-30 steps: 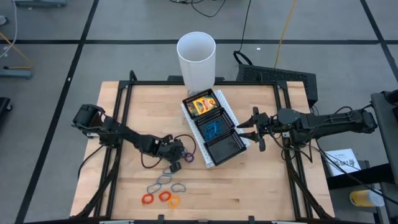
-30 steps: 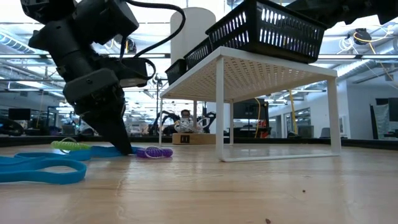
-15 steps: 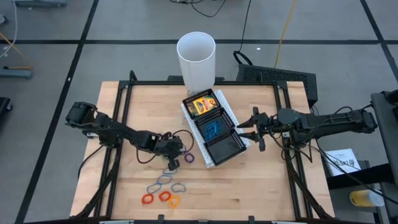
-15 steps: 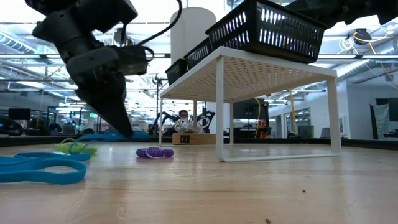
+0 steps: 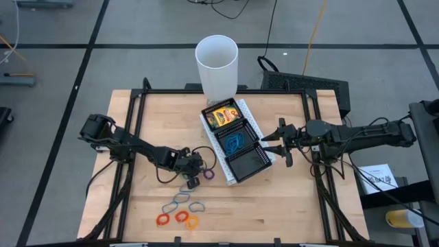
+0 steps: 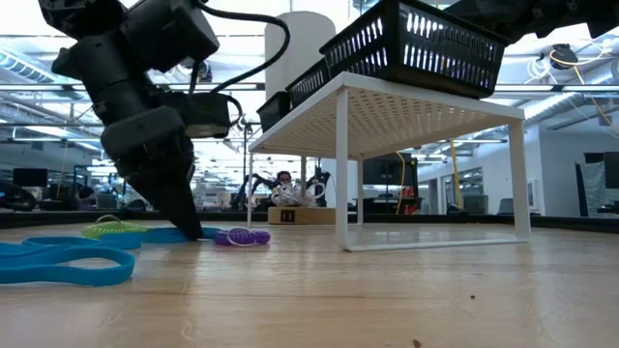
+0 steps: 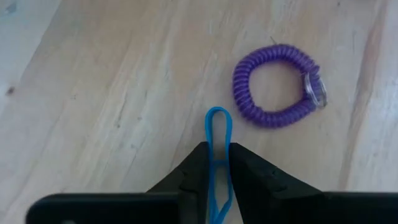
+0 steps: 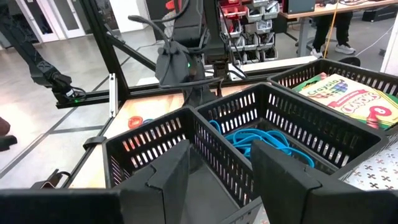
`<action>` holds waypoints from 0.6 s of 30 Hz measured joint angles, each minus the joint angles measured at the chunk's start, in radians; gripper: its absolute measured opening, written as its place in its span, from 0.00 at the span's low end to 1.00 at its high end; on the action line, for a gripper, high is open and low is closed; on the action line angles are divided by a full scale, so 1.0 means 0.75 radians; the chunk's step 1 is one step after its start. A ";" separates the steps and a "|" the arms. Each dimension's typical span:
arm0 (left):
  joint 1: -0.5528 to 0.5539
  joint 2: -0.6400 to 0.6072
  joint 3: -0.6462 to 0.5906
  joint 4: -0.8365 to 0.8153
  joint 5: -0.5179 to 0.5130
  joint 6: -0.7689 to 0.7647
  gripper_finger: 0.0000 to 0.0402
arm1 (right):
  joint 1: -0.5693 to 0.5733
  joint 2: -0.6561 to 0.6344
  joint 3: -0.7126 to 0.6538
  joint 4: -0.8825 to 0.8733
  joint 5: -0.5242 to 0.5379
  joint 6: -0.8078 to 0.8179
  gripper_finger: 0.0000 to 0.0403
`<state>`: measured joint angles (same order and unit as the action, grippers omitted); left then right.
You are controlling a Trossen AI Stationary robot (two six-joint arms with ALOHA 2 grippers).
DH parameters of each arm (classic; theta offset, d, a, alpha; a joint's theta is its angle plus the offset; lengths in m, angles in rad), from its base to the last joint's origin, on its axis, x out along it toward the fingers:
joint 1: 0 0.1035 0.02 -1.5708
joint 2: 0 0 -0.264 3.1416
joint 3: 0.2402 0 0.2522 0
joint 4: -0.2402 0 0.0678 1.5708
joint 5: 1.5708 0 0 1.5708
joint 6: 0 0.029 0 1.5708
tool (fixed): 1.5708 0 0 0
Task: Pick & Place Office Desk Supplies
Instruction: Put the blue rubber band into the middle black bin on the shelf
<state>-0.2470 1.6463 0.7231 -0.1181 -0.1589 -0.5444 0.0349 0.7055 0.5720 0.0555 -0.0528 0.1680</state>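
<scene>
Left gripper [image 7: 217, 163]: I see it clenched on a blue band [image 7: 218, 134] — left of centre, high view.
Purple coil [image 7: 278, 86]: just beside.
Right gripper [image 5: 277, 143]: fingers parted — beside tray [image 5: 255, 169].

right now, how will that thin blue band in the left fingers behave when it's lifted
Probably floppy: the blue band is a thin loop already squeezed narrow where the left gripper pinches it. It looks very light, so it should come up easily, likely dangling and swaying. Being thin and smooth-looking, it might slip out of a loose pinch.

Pale matt wood table [image 5: 274, 199], black plastic mesh tray [image 8: 292, 134], coiled purple band [image 7: 277, 86]
</scene>
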 joint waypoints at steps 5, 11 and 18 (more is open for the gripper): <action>-0.001 0.012 0.001 0.021 -0.004 -0.028 0.20 | 0.000 0.000 0.000 0.000 0.000 -0.001 0.40; 0.015 0.008 0.000 0.088 0.008 -0.065 0.21 | 0.000 0.000 0.000 -0.001 0.000 -0.006 0.40; 0.036 0.008 0.000 0.068 0.002 -0.056 0.21 | 0.000 0.000 0.000 0.000 0.000 -0.006 0.40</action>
<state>-0.2203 1.6520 0.7227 -0.0668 -0.1577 -0.5866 0.0347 0.7055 0.5720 0.0555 -0.0528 0.1638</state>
